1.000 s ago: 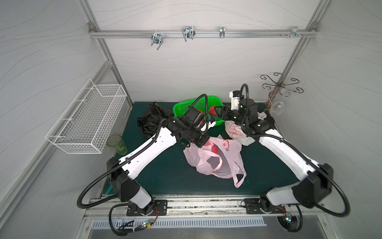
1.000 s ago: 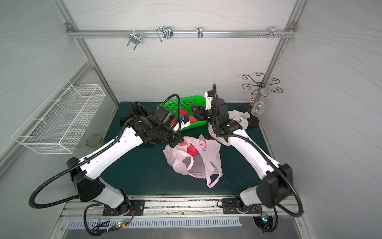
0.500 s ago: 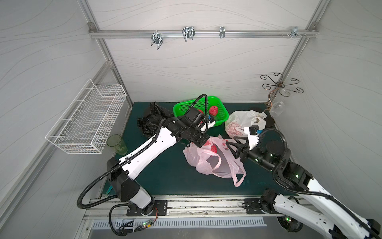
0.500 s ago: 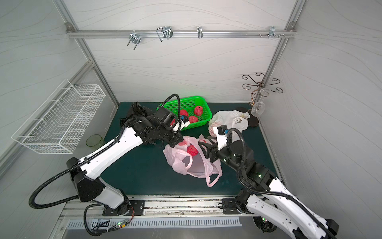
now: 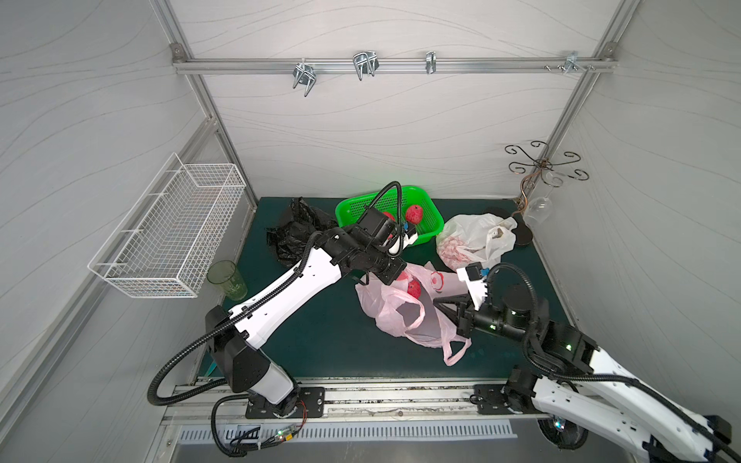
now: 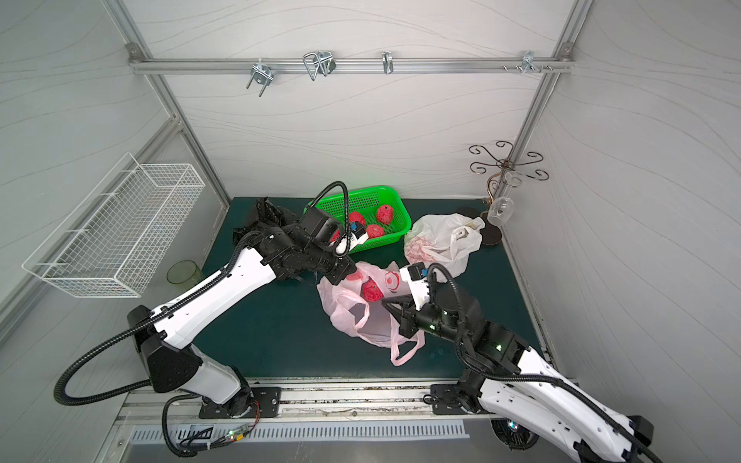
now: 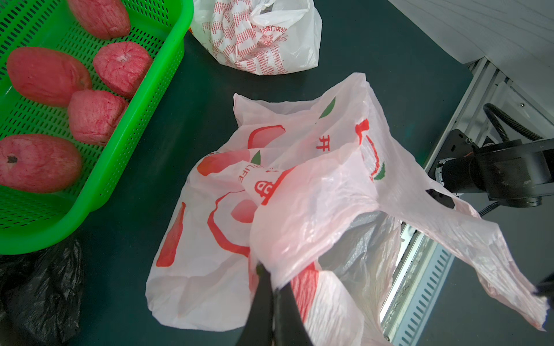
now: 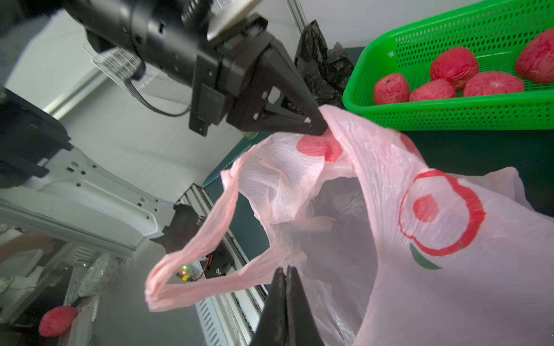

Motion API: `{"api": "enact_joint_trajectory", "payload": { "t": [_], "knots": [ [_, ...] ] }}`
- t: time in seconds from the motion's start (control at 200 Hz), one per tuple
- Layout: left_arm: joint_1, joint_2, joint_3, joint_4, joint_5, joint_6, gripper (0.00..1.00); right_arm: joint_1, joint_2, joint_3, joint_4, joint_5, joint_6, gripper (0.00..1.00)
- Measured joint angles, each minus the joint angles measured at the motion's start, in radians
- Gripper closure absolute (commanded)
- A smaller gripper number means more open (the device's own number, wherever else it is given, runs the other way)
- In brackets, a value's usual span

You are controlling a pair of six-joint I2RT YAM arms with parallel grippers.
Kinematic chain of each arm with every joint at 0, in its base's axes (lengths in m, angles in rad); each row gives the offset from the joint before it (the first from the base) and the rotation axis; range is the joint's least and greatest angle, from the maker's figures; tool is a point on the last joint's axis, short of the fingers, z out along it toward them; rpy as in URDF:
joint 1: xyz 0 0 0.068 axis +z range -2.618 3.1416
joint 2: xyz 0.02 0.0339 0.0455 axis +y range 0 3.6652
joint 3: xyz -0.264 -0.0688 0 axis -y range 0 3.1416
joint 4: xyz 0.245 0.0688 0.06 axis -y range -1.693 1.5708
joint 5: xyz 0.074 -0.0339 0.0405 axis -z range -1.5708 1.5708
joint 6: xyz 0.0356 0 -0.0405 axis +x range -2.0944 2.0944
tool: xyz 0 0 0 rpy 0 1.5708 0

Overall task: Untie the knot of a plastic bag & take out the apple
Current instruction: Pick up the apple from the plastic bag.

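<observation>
In both top views one pink bag point(image 5: 401, 320) is seen on the counter point(image 5: 320, 344). Its mouth is open and its two handle loops are free. One apple point(image 5: 414, 288) is seen inside it through the mouth. The left gripper point(image 5: 392, 278) is pressed together on the far rim of the bag, and its tips are partly covered by film. The right gripper point(image 5: 438, 301) is closed at the near side of the mouth. In the green basket point(image 5: 348, 208) three basket apples point(image 6: 385, 213) and part of a fourth are counted in a top view; more are hidden behind the left arm. One white bag point(image 5: 477, 240) and one black bag point(image 5: 296, 236) are also lying there.

In the left wrist view five basket apples are counted, one of them cut off by the frame edge. The apple in the bag is covered by folded film. The rim of the bag is pinched between the closed fingers.

In the right wrist view five basket apples are counted again, one cut off. The inside of the bag is dark, and the apple cannot be made out there. The right fingers point(image 8: 295, 302) are pressed together on the film at the root of one handle loop.
</observation>
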Motion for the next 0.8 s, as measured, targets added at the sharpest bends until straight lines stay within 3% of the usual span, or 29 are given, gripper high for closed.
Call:
{"api": "enact_joint_trajectory", "payload": {
  "t": [0.12,0.285,0.435,0.545,0.75,0.8],
  "knots": [
    [0.000,-0.005,-0.004,0.006,-0.010,0.000,1.00,0.129,0.065,-0.027,0.028,0.114,0.016,1.00],
    [0.000,-0.016,-0.006,0.016,-0.012,0.000,1.00,0.346,0.200,-0.114,0.134,0.431,0.006,1.00],
    [0.000,-0.026,-0.012,0.024,-0.012,0.000,1.00,0.403,0.398,-0.203,0.218,0.674,0.017,1.00],
    [0.000,-0.028,-0.013,0.024,-0.011,0.000,1.00,0.403,0.509,-0.236,0.260,0.738,0.031,1.00],
    [0.000,-0.028,-0.013,0.023,0.003,0.001,1.00,0.391,0.661,-0.214,0.331,0.747,0.052,1.00],
    [0.000,-0.028,-0.013,0.022,0.014,0.001,1.00,0.374,0.683,-0.199,0.333,0.740,0.054,0.92]
  ]
}}
